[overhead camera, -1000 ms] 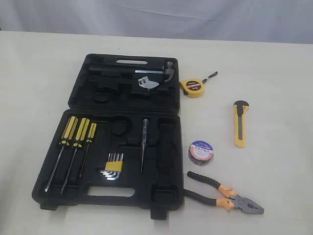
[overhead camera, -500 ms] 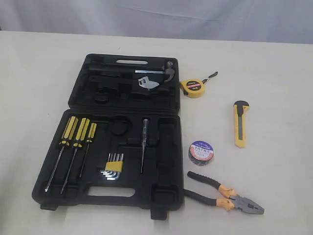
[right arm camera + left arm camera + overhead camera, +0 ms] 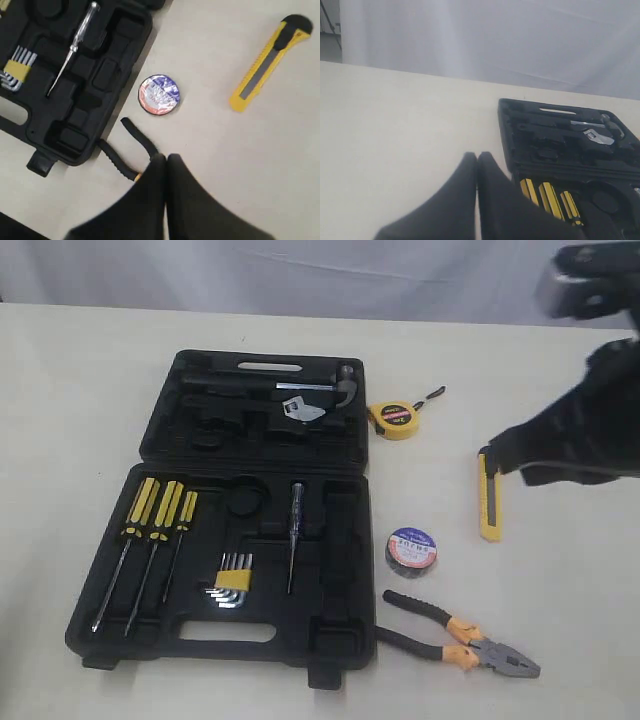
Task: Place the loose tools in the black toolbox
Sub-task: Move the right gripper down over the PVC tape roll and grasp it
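The black toolbox (image 3: 340, 540) lies open on the table, left of centre. To its right lie the yellow tape measure (image 3: 396, 418), the yellow-and-black utility knife (image 3: 488, 510), the black tape roll (image 3: 411, 549) and the pliers (image 3: 460, 635). My right gripper (image 3: 166, 157) is shut and empty, hovering above the pliers' black handles (image 3: 135, 137), with the tape roll (image 3: 158, 94) and knife (image 3: 270, 62) beyond. In the exterior view the blurred right arm (image 3: 580, 430) covers the knife's far end. My left gripper (image 3: 477, 156) is shut and empty, beside the toolbox (image 3: 520, 135).
Three yellow-black screwdrivers (image 3: 150, 540), silver hex keys (image 3: 232, 580) and a thin tester screwdriver (image 3: 294, 535) sit in the near half of the case. A hammer and wrench (image 3: 310, 400) lie in the far half. A pale curtain backs the table's far edge.
The right arm has come into the exterior view from the upper right and now hangs over the knife's far end. No tool has moved.
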Controlling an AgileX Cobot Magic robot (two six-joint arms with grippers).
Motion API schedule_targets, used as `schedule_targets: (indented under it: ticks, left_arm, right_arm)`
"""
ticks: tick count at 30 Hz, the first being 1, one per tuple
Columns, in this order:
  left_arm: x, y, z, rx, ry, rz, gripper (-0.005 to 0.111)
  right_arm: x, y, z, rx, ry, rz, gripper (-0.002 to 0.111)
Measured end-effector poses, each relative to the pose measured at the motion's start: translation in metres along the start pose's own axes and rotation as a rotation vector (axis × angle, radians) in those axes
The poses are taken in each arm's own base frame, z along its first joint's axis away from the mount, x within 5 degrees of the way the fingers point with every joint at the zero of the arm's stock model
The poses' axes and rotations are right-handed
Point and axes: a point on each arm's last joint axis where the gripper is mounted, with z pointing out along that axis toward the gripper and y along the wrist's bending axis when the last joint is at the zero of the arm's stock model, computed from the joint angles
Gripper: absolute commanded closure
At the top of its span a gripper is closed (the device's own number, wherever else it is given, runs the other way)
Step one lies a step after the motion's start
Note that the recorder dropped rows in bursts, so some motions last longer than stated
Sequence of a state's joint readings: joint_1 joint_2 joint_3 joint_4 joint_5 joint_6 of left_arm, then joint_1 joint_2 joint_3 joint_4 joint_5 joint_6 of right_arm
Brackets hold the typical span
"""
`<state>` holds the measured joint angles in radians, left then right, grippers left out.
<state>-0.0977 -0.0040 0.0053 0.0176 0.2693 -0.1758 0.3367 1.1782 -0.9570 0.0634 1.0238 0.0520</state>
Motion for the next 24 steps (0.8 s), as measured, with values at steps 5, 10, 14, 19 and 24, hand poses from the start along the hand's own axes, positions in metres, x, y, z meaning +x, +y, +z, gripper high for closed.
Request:
schedule_targets:
  ticks: [5,10,14,19,24]
  left_arm:
    - [0.0,0.0,0.0,0.0,0.0,0.0,0.107]
    - [0.0,0.0,0.0,0.0,0.0,0.0,0.107]
    - [0.0,0.0,0.0,0.0,0.0,0.0,0.107]
    - [0.0,0.0,0.0,0.0,0.0,0.0,0.107]
    - [0.0,0.0,0.0,0.0,0.0,0.0,0.107]
  right_arm:
    - [-0.018,0.015,0.059,-0.008,0.144,-0.051,0.108]
    - [-0.027,0.017,0.109,0.001,0.194,-0.052,0.107]
    - [-0.029,0.017,0.132,0.003,0.213,-0.069,0.085]
    - [-0.03,0.017,0.138,0.003,0.212,-0.074,0.044]
    - [-0.03,0.017,0.138,0.003,0.208,-0.075,0.037]
